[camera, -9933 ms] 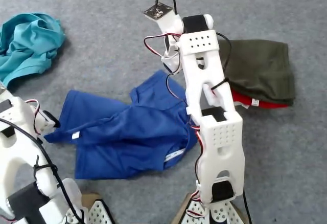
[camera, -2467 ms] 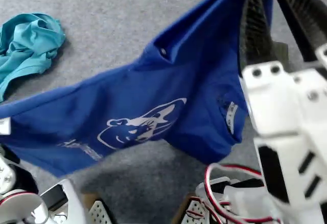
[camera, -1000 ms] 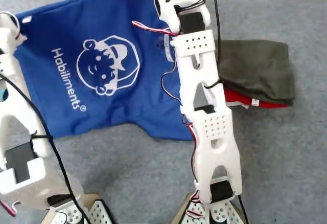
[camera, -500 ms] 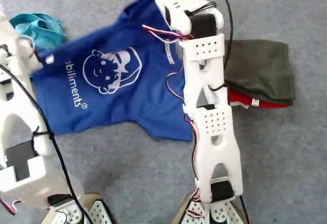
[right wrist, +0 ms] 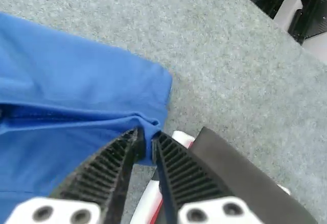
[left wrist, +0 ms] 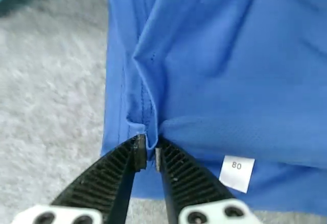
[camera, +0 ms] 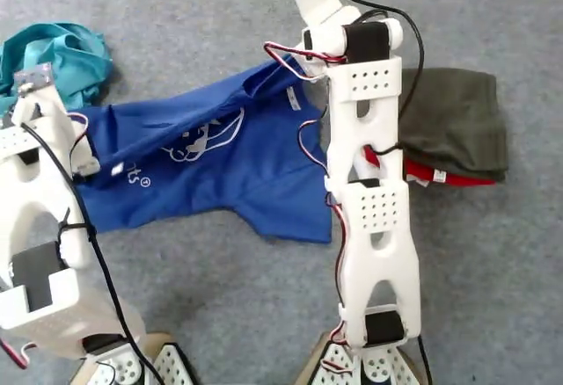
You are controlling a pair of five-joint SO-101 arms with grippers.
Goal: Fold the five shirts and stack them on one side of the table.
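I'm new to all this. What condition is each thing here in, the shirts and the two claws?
left gripper: shut on blue shirt.
right gripper: shut on blue shirt.
blue shirt: unfolded, stretched between both grippers.
teal shirt: crumpled, unfolded.
green shirt: folded, lying on red shirt.
red shirt: under green shirt, edge showing.

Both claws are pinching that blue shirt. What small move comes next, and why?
Probably both draw the pinched edge toward the arms' bases and lower it. The left gripper and right gripper are each shut on a fold of the blue shirt, whose far part is raised and rumpled while its near part lies flat on the table.
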